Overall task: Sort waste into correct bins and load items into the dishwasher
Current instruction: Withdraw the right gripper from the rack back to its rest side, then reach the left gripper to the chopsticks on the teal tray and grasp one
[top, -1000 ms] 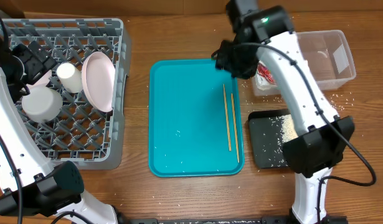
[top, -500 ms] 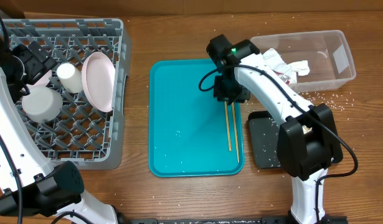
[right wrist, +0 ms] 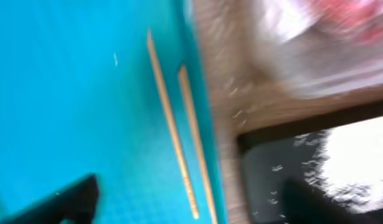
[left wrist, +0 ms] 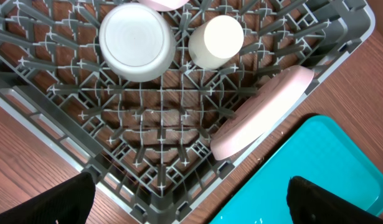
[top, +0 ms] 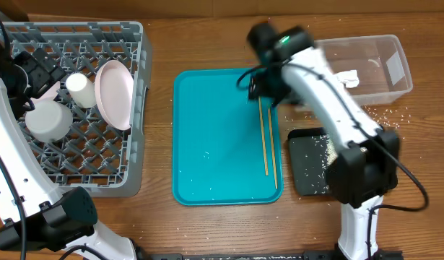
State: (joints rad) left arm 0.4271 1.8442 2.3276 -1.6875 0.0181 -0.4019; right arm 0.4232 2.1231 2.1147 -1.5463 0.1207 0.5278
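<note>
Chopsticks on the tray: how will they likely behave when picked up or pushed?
The chopsticks look thin and wooden, so probably stiff and light. Lying flat on the smooth tray, they'd likely slide or roll when nudged, and offer little height to pinch.

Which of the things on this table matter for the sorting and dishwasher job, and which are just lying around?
Job: chopsticks on the teal tray; dish rack; clear bin with crumpled waste; black tray.

Lying about: loose rice grains on the table; pink plate, cup and bowl, already racked.
</note>
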